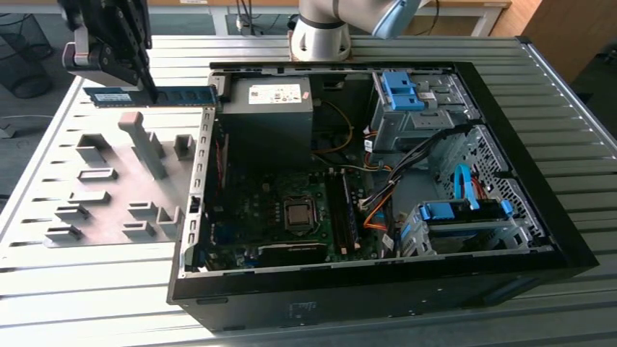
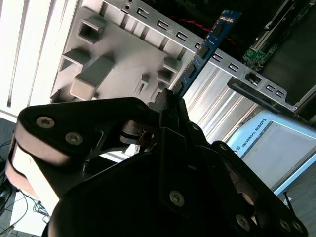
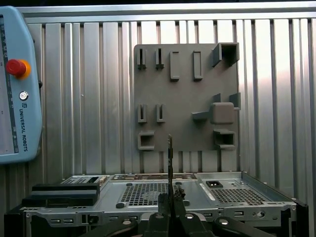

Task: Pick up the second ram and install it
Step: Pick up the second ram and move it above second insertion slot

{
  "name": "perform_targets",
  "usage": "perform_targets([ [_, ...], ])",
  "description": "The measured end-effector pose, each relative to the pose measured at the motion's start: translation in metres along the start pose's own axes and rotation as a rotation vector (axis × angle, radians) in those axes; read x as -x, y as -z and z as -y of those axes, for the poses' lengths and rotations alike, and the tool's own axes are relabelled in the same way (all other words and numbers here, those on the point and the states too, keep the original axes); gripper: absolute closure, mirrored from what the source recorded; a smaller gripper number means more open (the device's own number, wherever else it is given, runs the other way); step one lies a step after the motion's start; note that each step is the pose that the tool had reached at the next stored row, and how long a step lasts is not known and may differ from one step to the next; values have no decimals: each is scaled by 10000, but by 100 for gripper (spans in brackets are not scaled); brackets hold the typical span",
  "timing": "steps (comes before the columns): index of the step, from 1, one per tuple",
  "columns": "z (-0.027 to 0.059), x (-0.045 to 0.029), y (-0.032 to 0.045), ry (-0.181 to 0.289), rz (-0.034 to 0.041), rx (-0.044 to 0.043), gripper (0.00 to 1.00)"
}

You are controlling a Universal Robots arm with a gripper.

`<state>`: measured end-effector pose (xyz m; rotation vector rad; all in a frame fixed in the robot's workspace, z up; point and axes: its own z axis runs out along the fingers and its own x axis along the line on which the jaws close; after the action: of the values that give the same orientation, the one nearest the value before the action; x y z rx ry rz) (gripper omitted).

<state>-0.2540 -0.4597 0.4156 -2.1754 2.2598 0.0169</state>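
1. Above the far edge of the gray fixture plate [image 1: 115, 173], at the exterior view's left: the second ram [image 1: 183, 95] hangs clear of the plate, long axis level, chips facing the camera. Its right end lies just beside the outer left wall of the computer case [image 1: 386, 289]. Whether the two touch cannot be told.
2. Gripper [image 1: 147, 88]: fingers pinched together on the stick near mid-length, gripping from above. Both ends of the board stick out past the fingers.
3. Second wrist view: the ram [image 2: 210, 42] runs out from the gripper [image 2: 170, 101] as a blue strip, with the case's slotted edge behind it.
4. First wrist view: the ram [image 3: 170, 153] is edge-on, a thin upright line rising from the gripper [image 3: 170, 200], in front of the plate [image 3: 182, 98] with its empty pockets.
5. Case lies open on its side on the slatted metal table [image 1: 97, 289]. Motherboard [image 1: 260, 217] exposed, with the CPU socket [image 1: 300, 214] at centre and long dark memory slots [image 1: 343, 210] just to its right in the exterior view.
6. A light-blue pendant [image 3: 17, 98] with a red button lies on the table beside the plate.
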Motion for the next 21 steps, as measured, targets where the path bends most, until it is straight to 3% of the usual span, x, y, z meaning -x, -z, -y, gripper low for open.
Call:
perform_targets([
  [16, 129, 5, 0, 0, 0, 0, 86],
  [21, 223, 8, 0, 0, 1, -1, 86],
])
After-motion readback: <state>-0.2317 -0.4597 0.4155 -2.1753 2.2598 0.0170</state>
